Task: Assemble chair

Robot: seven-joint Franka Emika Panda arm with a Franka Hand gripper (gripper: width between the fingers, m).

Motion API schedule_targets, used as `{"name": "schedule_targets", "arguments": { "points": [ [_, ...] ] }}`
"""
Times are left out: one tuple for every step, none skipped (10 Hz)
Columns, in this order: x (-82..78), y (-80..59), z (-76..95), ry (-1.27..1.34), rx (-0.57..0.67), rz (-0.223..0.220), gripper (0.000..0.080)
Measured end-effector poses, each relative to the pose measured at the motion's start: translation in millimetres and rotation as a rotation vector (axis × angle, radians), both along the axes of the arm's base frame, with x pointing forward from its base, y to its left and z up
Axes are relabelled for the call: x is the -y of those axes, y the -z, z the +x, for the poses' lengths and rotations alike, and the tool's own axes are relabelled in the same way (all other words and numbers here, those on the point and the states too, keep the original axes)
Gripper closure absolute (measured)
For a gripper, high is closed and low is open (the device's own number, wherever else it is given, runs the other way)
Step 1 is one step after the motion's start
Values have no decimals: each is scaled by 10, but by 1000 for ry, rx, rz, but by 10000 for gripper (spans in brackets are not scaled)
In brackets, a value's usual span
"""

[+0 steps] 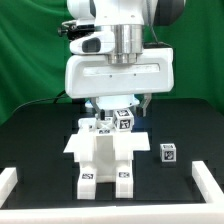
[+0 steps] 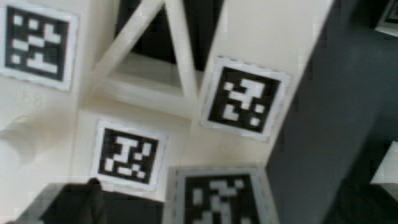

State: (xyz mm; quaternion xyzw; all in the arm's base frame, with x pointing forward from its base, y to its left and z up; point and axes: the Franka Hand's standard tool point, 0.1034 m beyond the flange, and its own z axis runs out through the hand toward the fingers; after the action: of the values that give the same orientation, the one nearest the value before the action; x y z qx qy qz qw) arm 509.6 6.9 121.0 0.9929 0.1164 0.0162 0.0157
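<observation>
Chair parts (image 1: pixel 105 160) stand joined mid-bench (image 1: pixel 30 140), toward the edge nearest the exterior camera. A loose tagged cube (image 1: pixel 168 152) lies nearer the edge at the exterior view's right. Gripper (image 1: pixel 122 112) hangs over the top block (image 1: pixel 122 121); it is open. Seating that block looks like the step in hand, and it probably calls for square alignment first.

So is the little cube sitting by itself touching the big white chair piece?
Apart. The exterior view shows a strip of bare black table between the little cube and the chair piece.
</observation>
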Motion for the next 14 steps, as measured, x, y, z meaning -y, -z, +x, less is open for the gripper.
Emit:
{"name": "schedule_targets", "arguments": {
  "points": [
    [3, 14, 75, 8, 2, 0, 151],
    [3, 22, 58, 8, -1, 0, 151],
    [2, 23, 58, 8, -1, 0, 151],
    [2, 25, 57, 8, -1, 0, 240],
    [3, 27, 57, 8, -2, 0, 240],
    [3, 27, 57, 8, -2, 0, 441],
    [2, 27, 57, 8, -2, 0, 517],
    [2, 27, 57, 8, -2, 0, 517],
    [2, 27, 57, 8, -2, 0, 517],
    [2, 27, 57, 8, -2, 0, 517],
    [2, 27, 57, 8, -2, 0, 517],
    [2, 27, 57, 8, -2, 0, 517],
    [2, 27, 57, 18, -2, 0, 515],
    [2, 28, 56, 33, -1, 0, 515]
  ]
}}
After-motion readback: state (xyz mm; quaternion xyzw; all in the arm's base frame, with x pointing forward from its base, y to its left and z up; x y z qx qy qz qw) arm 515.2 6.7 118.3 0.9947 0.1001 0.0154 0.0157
